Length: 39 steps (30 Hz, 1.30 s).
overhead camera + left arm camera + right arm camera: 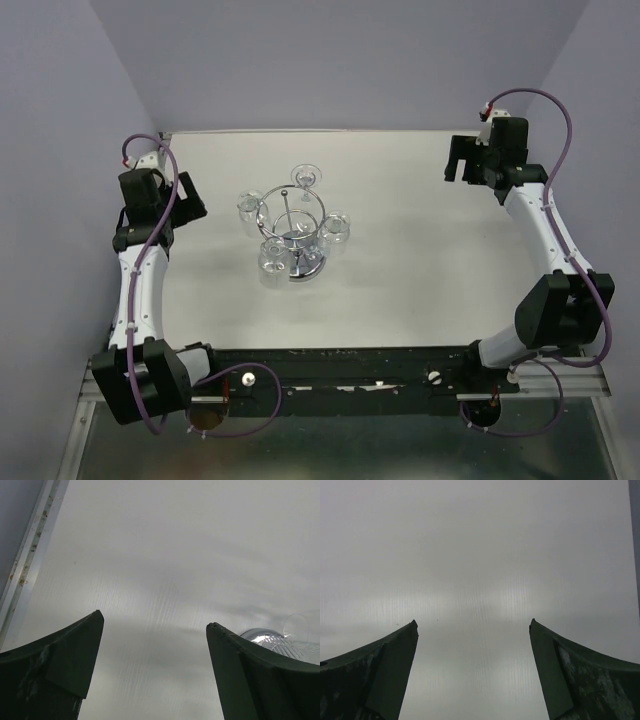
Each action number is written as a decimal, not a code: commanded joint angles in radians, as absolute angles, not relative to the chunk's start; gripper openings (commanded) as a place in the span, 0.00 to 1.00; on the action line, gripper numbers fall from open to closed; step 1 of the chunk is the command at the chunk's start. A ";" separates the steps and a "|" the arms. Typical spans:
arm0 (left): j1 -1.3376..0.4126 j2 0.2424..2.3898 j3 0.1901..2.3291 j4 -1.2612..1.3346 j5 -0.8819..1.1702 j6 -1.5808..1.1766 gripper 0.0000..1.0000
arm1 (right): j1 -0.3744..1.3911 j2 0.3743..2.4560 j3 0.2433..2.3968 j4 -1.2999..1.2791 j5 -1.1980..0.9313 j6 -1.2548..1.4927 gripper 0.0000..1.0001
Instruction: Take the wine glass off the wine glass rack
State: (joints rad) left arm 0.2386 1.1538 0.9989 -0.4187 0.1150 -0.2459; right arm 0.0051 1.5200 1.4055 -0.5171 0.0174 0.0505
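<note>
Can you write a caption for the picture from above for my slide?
Left gripper and right gripper, both open, flank the wine glass rack loaded with wine glasses.

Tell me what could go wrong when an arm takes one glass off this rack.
1. Several glasses hang close together on the rack. The wide-open left gripper may knock a neighbour while reaching for one.
2. The rack seems to stand free on its round base, so a sideways pull could tip or drag it.
3. The glasses are clear and shiny, so judging the grip may be hard.
</note>
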 commanded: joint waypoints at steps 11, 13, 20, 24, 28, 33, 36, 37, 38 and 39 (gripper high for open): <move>0.210 1.046 1.083 -0.403 0.575 -0.043 0.99 | 0.000 1.437 1.531 -0.574 -0.516 -0.230 1.00; 0.210 1.051 1.133 -0.422 0.632 0.020 0.99 | 0.032 1.442 1.568 -0.586 -0.618 -0.215 1.00; 0.135 1.152 1.382 -0.750 0.764 0.266 0.95 | 0.210 1.474 1.687 -0.646 -0.748 -0.320 0.95; 0.040 1.169 1.477 -0.984 0.733 0.519 0.94 | 0.284 1.523 1.767 -0.710 -0.822 -0.353 0.91; -0.040 1.161 1.496 -1.097 0.689 0.617 0.94 | 0.345 1.537 1.783 -0.703 -0.874 -0.362 0.86; -0.066 1.095 1.405 -0.962 0.664 0.508 0.91 | 0.426 1.552 1.761 -0.631 -0.873 -0.350 0.80; -0.092 1.072 1.378 -0.849 0.689 0.401 0.88 | 0.465 1.597 1.793 -0.603 -0.861 -0.327 0.77; -0.109 1.071 1.371 -0.810 0.695 0.375 0.86 | 0.468 1.614 1.804 -0.595 -0.858 -0.307 0.76; -0.129 1.072 1.370 -0.781 0.696 0.358 0.83 | 0.468 1.629 1.809 -0.585 -0.856 -0.279 0.75; -0.149 1.078 1.368 -0.758 0.693 0.353 0.80 | 0.468 1.640 1.810 -0.578 -0.853 -0.262 0.75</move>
